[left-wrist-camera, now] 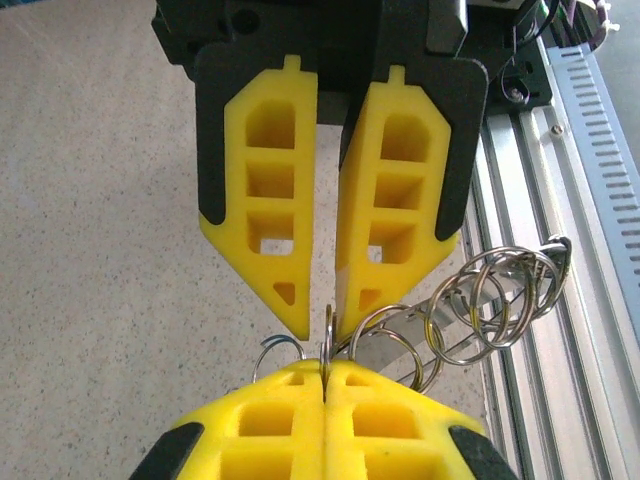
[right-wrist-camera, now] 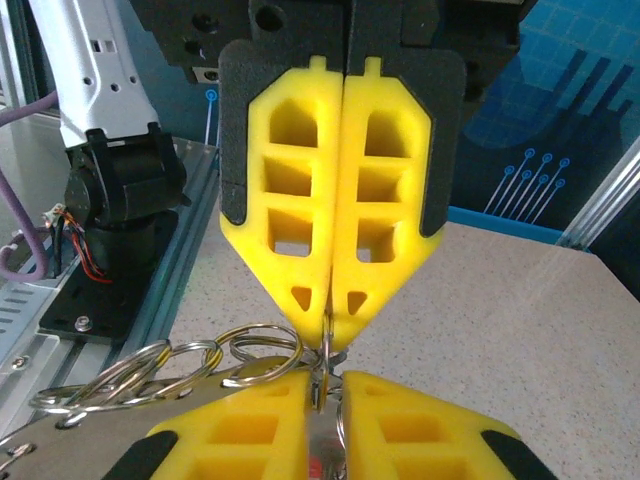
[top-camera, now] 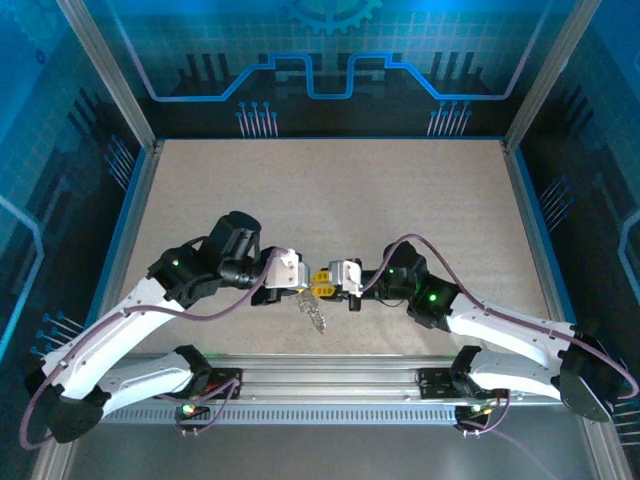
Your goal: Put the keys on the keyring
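My two grippers meet tip to tip above the middle of the table. The left gripper [top-camera: 300, 284] [left-wrist-camera: 325, 368] is shut on the keyring [left-wrist-camera: 328, 338], a thin metal ring seen edge-on between its yellow pads. The right gripper [top-camera: 329, 282] [right-wrist-camera: 327, 388] faces it with a narrow gap between its fingers, and the ring's edge [right-wrist-camera: 322, 372] stands in that gap. A small red bit [right-wrist-camera: 320, 468], apparently a key's head, shows deep between the right fingers. A flat metal strip with metal rings [left-wrist-camera: 500, 290] [right-wrist-camera: 250, 355] along it hangs from the held ring [top-camera: 312, 312].
The speckled tabletop [top-camera: 330, 200] stretches behind the grippers. An aluminium rail [top-camera: 330, 375] runs along the near edge under the hanging rings. Blue enclosure walls and metal posts [top-camera: 110, 80] bound the sides and back.
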Tool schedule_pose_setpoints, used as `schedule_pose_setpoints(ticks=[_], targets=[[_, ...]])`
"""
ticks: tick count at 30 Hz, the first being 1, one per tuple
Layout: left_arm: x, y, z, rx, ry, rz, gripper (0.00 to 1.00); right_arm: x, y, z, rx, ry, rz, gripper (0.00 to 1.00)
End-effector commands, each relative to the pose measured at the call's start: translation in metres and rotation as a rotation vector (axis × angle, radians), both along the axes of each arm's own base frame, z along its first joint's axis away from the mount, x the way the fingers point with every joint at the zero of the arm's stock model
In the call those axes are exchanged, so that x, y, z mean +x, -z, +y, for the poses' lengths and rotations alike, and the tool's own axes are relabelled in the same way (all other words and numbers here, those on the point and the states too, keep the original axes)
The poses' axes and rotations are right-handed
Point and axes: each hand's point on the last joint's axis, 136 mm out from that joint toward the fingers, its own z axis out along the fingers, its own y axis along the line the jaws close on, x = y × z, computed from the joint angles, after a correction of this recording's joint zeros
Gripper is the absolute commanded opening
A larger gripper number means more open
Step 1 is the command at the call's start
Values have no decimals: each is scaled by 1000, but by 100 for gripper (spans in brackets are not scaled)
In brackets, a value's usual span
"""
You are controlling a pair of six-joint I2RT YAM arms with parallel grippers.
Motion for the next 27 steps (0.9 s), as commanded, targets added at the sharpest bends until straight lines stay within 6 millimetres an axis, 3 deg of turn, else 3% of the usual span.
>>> schedule_pose_setpoints(ticks=[1,10,12,13,15,17,27], targets=[[-5,-2,3,42,45,-1,0,5,-4,5,-11,21,21,17],[-4,-1,-1,64,74,-3,0,9,1,8,-22,31,68,11],[-4,-2,-3,57,75,1,0,9,2,9,-24,24,75,0],[-3,-4,-4,47,68,3,0,8,1,10,-20,18,78,0],[1,-8,-6,16,41,-6,14,7,-1,10,8,17,76,0],[0,-13,-6,-29,24,-19,19,7,-7,7,59,11,71,0],[-5,-16,8,-124,-55,-12,18,-1,-32,-5,200,-5,7,0]])
